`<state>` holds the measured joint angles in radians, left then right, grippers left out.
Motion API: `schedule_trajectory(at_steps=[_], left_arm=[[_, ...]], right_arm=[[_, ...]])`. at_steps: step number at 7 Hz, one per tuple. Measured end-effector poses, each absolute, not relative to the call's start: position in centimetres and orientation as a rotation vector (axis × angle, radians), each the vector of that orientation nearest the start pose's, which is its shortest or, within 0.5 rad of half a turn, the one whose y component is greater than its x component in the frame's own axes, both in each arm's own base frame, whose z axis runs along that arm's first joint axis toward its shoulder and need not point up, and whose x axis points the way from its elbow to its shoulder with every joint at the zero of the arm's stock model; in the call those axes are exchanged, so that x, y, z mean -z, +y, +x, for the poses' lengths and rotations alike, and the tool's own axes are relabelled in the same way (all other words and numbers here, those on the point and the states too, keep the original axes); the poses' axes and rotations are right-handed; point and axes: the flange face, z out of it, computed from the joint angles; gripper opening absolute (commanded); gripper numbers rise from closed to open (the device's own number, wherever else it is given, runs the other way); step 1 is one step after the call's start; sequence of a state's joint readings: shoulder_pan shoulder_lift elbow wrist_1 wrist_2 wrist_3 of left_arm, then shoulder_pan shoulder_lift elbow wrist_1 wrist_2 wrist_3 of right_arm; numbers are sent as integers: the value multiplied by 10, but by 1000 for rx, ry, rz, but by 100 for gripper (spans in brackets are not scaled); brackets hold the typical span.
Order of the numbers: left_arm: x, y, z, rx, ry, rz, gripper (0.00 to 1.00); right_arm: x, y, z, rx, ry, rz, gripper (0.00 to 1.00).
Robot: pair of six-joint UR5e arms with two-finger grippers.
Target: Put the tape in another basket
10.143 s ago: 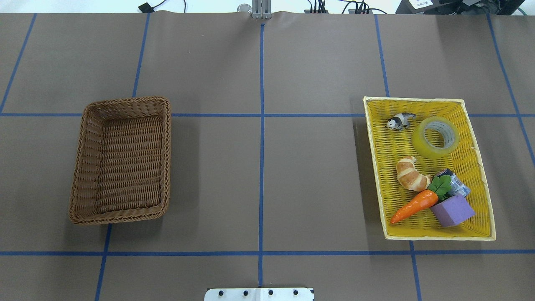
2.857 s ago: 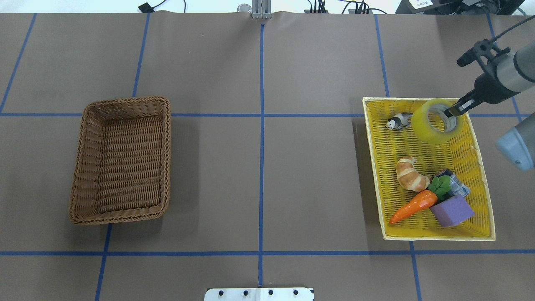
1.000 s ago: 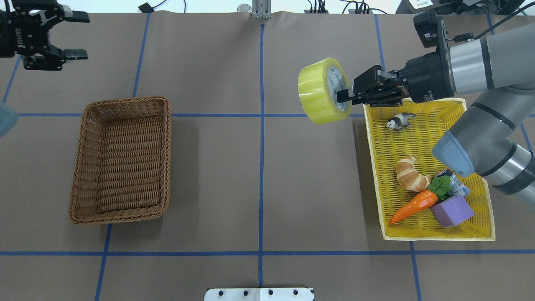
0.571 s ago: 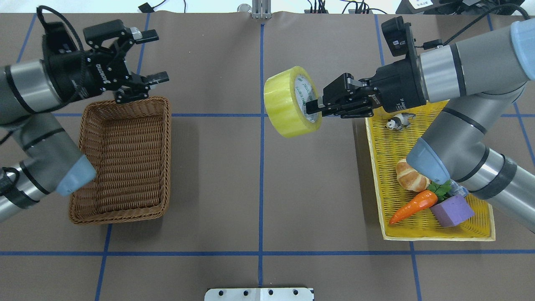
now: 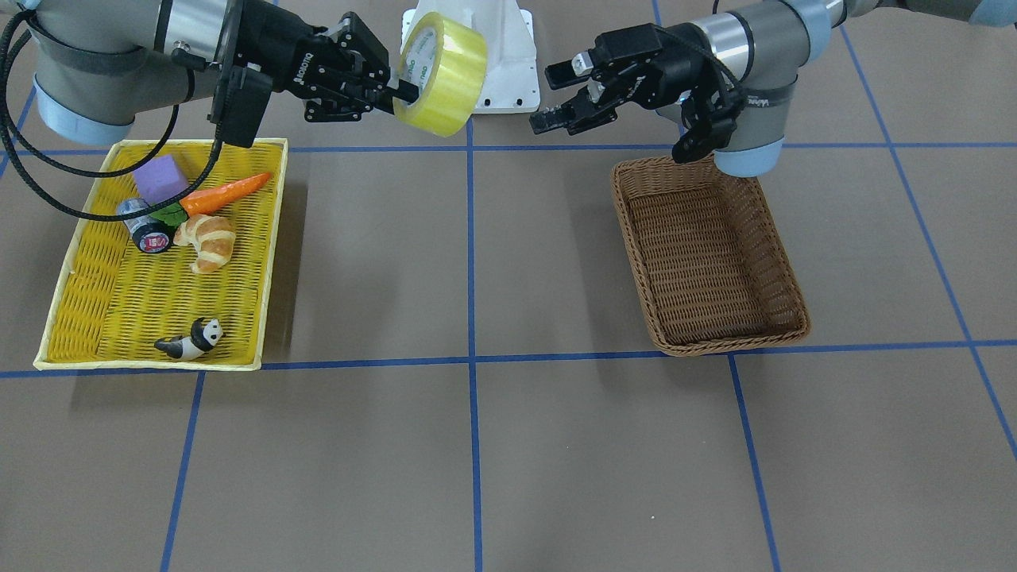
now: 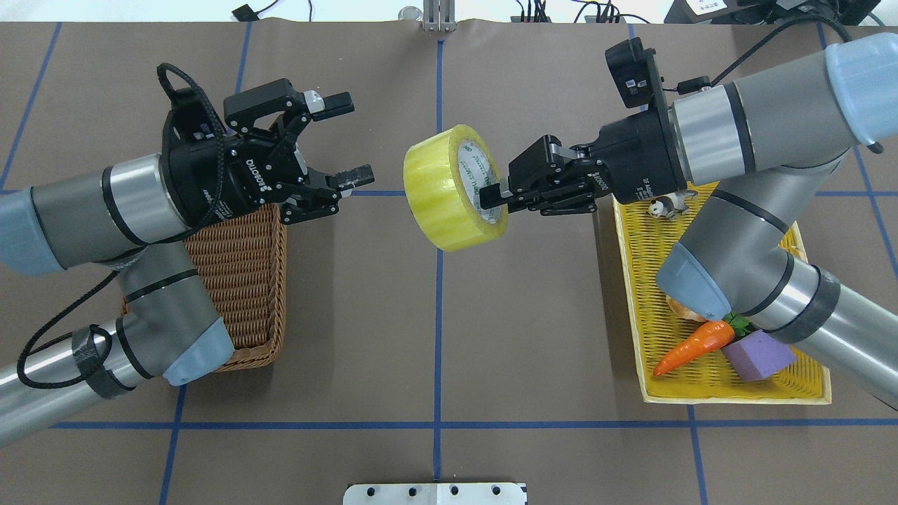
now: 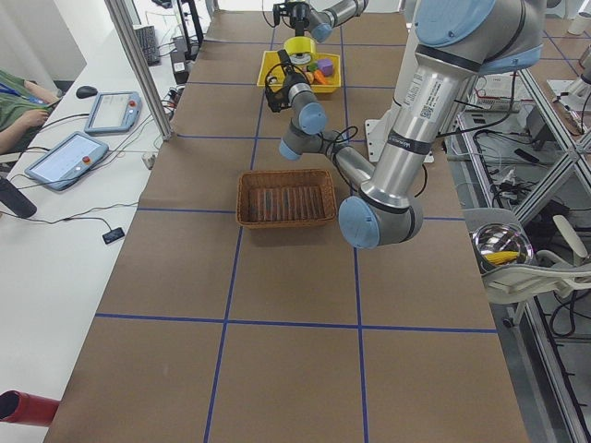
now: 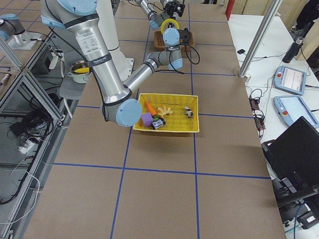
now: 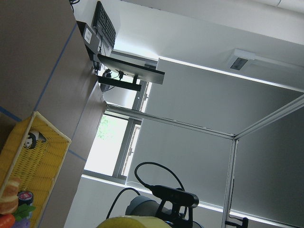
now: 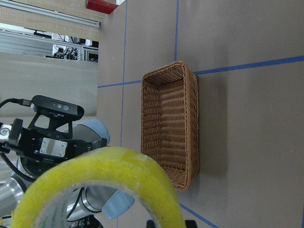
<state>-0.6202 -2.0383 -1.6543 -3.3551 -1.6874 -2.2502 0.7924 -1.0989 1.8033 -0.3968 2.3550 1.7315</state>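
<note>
**Clerk:** Entry one: what is hidden or cut off?

**Checker:** The basket (image 6: pixel 245 273), brown wicker, lies below and behind the left gripper (image 6: pixel 352 138). In the overhead view the left arm (image 6: pixel 140 203) covers its near-left part and far rim. The front-facing view shows it almost whole. The yellow tray (image 6: pixel 649 280) lies behind the wrist of the right gripper (image 6: pixel 491 200). From overhead the right arm (image 6: pixel 758 133) hides the can (image 5: pixel 151 232) and most of the croissant (image 5: pixel 208 241). The left wrist view catches only a sliver of the roll at its bottom edge, and the right wrist view crops the roll at the frame.

**Clerk:** Entry two: the tape (image 6: pixel 435 193)?

**Checker:** Wide roll, translucent yellow, with a pale core that has green print inside. It is held on edge above the table (image 6: pixel 533 315), core opening towards the right gripper. That gripper is clamped on the roll's wall, one finger inside the core and one outside. The roll sits between the two grippers, apart from the left one. The left gripper is empty, its fingers spread wide and pointing at the roll.

**Clerk:** Entry three: changes?

**Checker:** A moment ago the roll hung nearer the tray; it is now further towards the left gripper. That gripper was over the basket's far corner and is now past the basket's inner rim, closer to the roll. Ten seconds back the roll lay flat in the tray beside the panda, with no arms in view.
</note>
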Motion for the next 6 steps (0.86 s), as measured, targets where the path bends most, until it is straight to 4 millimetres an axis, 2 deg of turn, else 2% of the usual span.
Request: schedule_trajectory(at_steps=[3,6], left_arm=[[-187,-385,373,469,2393,-182,95],[-178,-378,376,453,2407,-201,95]], right_arm=[[-172,-415,-335,68,-1788,22,0],[-172,-407,-348,84,-1788,2,0]])
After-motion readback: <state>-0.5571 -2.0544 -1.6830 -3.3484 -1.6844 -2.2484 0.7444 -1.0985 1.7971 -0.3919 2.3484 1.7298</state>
